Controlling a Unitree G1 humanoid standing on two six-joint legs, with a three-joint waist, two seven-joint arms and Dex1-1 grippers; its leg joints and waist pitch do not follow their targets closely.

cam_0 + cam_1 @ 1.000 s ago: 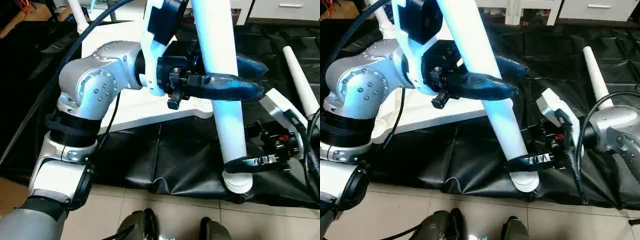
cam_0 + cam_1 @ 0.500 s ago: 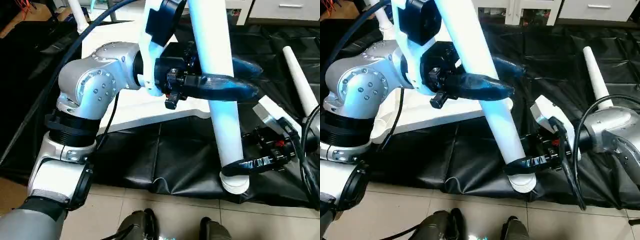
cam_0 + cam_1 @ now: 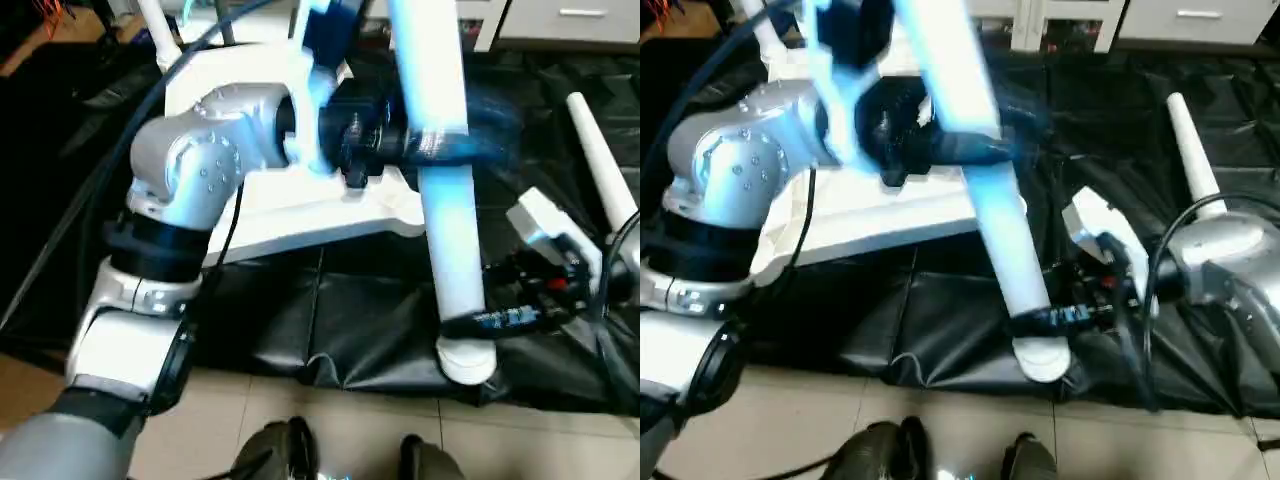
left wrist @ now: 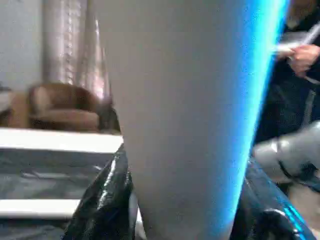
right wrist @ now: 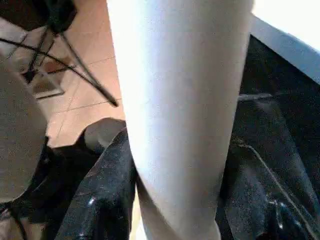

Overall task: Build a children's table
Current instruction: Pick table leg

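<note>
Over black mat | white tapered leg point(image 3: 447, 200), seemingly smooth | left gripper point(image 3: 440, 145), right gripper point(image 3: 478, 322) clamp it

The right hand point(image 5: 175, 200) clamps a white leg point(image 5: 180, 100) between black fingers point(image 5: 102, 195).

Tiled floor point(image 3: 330, 425), black mat point(image 3: 350, 310) spread on it, white tabletop point(image 3: 300, 205) and loose leg point(image 3: 600, 160) lying on mat

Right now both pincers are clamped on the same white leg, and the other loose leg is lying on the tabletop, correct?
Not quite. The left pincer and right pincer are both clamped on one leg, but the left eye view shows the loose leg lying on the black mat, not on the tabletop.
</note>
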